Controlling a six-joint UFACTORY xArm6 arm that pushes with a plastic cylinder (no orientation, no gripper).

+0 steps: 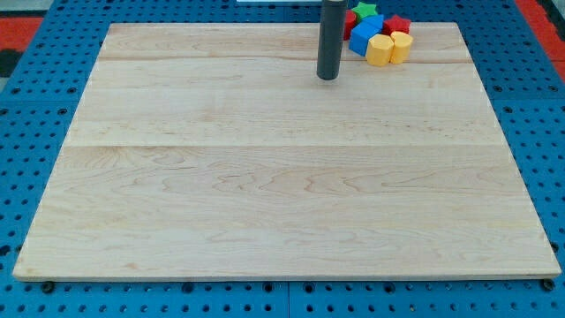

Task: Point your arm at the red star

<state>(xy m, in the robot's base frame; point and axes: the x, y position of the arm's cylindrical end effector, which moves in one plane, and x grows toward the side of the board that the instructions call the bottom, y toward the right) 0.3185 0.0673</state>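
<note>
My tip [327,77] rests on the surface [265,177], holding nothing | red star [399,25] in top-right cluster, right of and above tip, apart | blue block [365,35] between.

Pale wooden board laid on a blue perforated surface

A large, light-coloured wooden board [265,177], made of planks joined along lines that run across the view, is seen filling most of the frame, its grain evenly lit and without strong shadows. It is surrounded on all sides by a blue perforated base [35,53] marked with regular rows of dark holes. Red patches [18,26] are visible at the view's top left and top right corners, beyond the blue base.
</note>
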